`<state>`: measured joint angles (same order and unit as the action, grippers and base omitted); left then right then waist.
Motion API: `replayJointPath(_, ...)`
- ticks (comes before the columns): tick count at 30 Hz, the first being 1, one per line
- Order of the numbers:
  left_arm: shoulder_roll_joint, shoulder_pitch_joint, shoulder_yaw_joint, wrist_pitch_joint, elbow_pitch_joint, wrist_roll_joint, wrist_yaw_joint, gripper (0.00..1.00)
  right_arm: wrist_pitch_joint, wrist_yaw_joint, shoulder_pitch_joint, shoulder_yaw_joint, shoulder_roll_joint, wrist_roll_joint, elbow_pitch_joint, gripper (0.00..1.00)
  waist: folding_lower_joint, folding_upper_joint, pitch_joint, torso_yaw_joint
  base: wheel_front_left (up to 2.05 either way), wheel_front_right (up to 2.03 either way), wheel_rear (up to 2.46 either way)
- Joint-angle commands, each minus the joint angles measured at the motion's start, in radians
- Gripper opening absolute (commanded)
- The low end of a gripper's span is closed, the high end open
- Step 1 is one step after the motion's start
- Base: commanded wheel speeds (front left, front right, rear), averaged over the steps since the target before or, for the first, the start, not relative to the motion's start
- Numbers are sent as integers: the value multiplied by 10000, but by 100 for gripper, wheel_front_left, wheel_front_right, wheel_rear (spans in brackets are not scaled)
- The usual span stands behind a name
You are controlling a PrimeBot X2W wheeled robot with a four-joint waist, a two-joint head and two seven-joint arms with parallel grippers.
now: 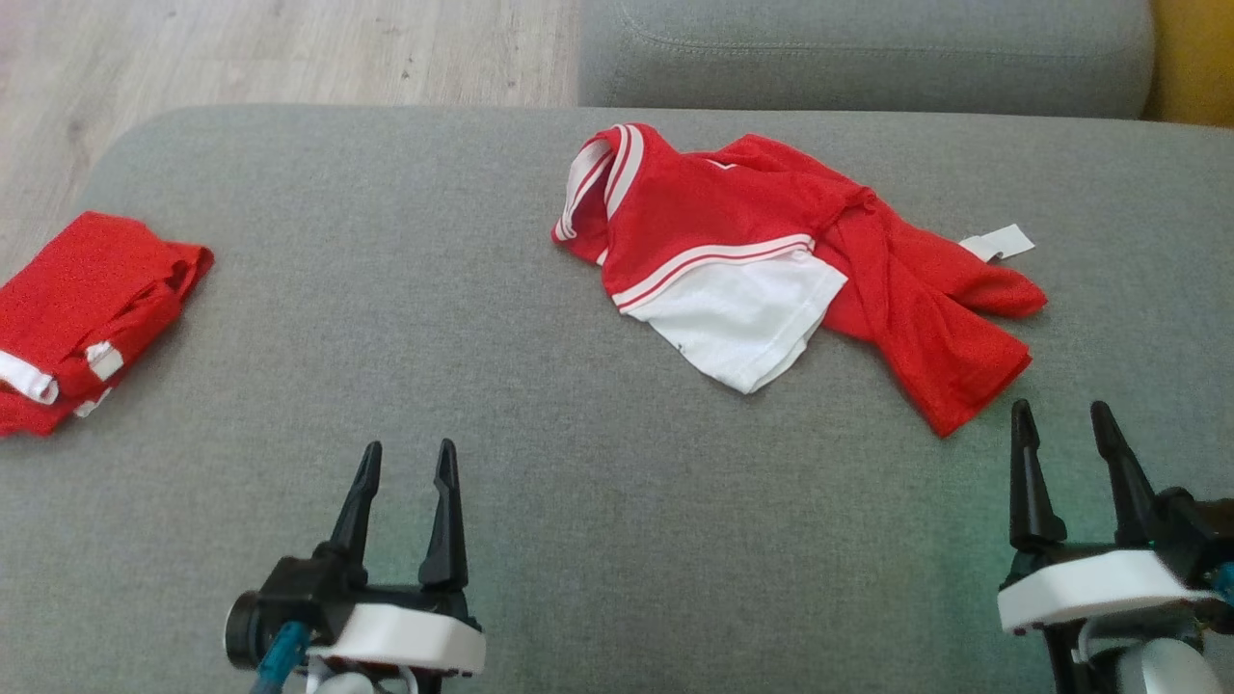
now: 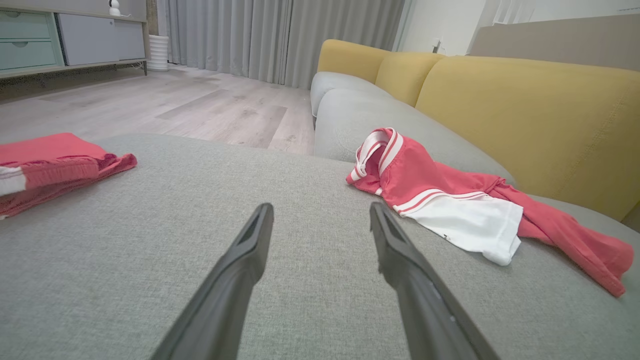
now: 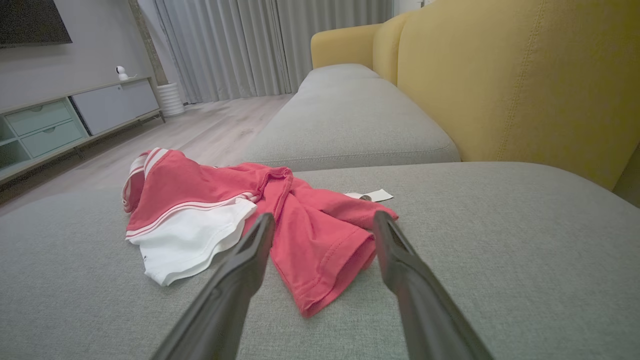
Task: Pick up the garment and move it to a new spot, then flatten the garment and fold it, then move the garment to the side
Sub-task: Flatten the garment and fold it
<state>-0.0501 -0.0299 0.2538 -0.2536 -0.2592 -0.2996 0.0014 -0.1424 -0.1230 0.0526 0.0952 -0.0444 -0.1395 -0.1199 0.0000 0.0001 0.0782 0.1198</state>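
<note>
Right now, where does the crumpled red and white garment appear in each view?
Head view: garment, right of centre, upper half.
Left wrist view: garment, right of centre, middle height.
Right wrist view: garment, left of centre, middle height.
Shared landmark: the yellow backrest, upper right in all three.

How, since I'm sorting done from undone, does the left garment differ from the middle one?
The left garment is folded compactly; the middle garment sprawls crumpled. The left garment shows little white; the middle garment shows a broad white panel. Both are red, lying on the grey cushion.
</note>
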Motion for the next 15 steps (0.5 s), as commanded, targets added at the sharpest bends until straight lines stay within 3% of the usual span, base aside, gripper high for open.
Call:
replayJointPath(1,-45,-418,-326,-79,190,1,60,100,-128,-77,-393,-281,-59,5,271,100,0,-1,58,-4,0,0,0)
replayJointPath(9,-21,-1196,595,374,-138,98,-161,100,-123,-77,-640,-349,-59,113,269,100,0,-1,428,-179,0,0,0)
replayJointPath(11,-8,-1793,1546,965,-439,-180,-264,100,-140,-77,-839,-459,-59,165,232,100,0,-1,629,-387,0,0,0)
replayJointPath(15,-4,-2746,2911,1673,-1004,-1159,145,100,-154,-77,-1128,-731,-59,196,218,100,0,-1,907,-803,0,0,0)
